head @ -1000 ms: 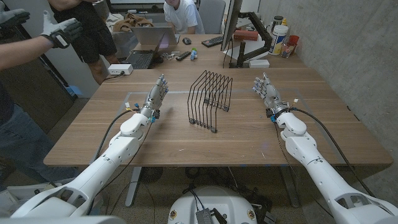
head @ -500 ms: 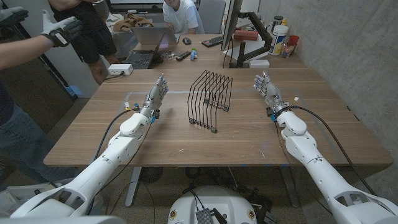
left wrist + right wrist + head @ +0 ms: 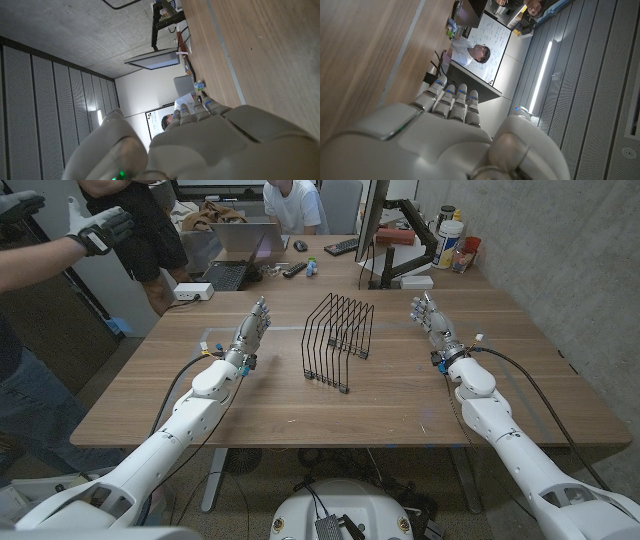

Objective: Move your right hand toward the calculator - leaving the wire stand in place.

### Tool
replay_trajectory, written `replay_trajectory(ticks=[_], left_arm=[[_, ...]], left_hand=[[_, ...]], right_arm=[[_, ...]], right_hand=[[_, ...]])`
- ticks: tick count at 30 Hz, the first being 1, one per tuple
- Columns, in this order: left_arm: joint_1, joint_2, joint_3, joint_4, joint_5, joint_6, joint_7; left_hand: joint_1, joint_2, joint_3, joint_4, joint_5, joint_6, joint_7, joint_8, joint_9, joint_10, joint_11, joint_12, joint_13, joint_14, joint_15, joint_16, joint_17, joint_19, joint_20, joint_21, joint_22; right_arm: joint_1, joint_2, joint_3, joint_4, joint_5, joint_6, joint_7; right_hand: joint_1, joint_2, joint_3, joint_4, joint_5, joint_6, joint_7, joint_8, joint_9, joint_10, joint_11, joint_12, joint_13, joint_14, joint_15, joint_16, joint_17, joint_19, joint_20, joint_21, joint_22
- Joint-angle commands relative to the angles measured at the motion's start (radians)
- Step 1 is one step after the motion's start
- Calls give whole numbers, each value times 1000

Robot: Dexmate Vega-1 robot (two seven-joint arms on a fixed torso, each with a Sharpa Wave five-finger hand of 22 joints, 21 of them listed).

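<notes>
My right hand (image 3: pixel 428 318) holds nothing, and its fingers are straight and a little apart. It stands on its edge over the wooden table (image 3: pixel 400 395), to the right of the wire stand (image 3: pixel 338 338). My left hand (image 3: pixel 253 332) holds nothing too, and its fingers are a little apart. It is on the other side of the stand.

The wire stand is black and sits in the middle of the table, between my 2 hands. Nothing touches it.

I am not sure where the calculator is. I think it may be the flat dark thing with keys (image 3: pixel 341 247) at the far end of the table, by the monitor arm (image 3: pixel 405 242), but it is too small to tell.

If that is it, I should slide my right hand forward and a bit to the left. I should keep to the right side of the stand, well away from its wires. I should go slowly and keep my fingers up off the table. My left hand can wait where it is.
</notes>
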Motion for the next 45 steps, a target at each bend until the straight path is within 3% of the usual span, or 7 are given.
replay_trajectory(ticks=[1, 30, 45], left_arm=[[6, 5, 2, -15, 1, 4, 7], [34, 26, -6, -66, 5, 18, 37], [51, 39, -10, -97, 5, 32, 54]], left_hand=[[5, 3, -2, -5, 0, 5, 4, 7, 6, -1, -2, 6, 5, -4, 3, 8, 6, -8, -26, 5, 5], [10, 8, -5, -8, -3, 11, 1, 5, 5, 3, -1, 7, 5, -2, 1, 8, 6, -9, -23, 5, 5], [12, 10, -7, -10, -4, 16, -5, 5, 5, 7, -5, 7, 5, -1, 0, 8, 6, -12, -15, 4, 5]], right_arm=[[5, -12, -4, 15, -16, 41, -14], [26, -43, -6, 48, -28, 93, -27], [42, -68, -19, 93, -81, 162, -46]], right_hand=[[13, 0, -1, -8, 10, 4, 0, 3, 4, 8, 3, -1, 5, 3, -14, -3, 2, -6, -57, -1, 4], [26, 0, 3, -16, 11, 4, -4, 1, 4, 2, 1, -6, 6, -6, -11, -7, 1, -16, -56, -4, 3], [29, 1, 4, -19, 11, 7, -11, 1, 5, 0, -5, -7, 6, -8, -11, -7, 2, -17, -53, -5, 3]])
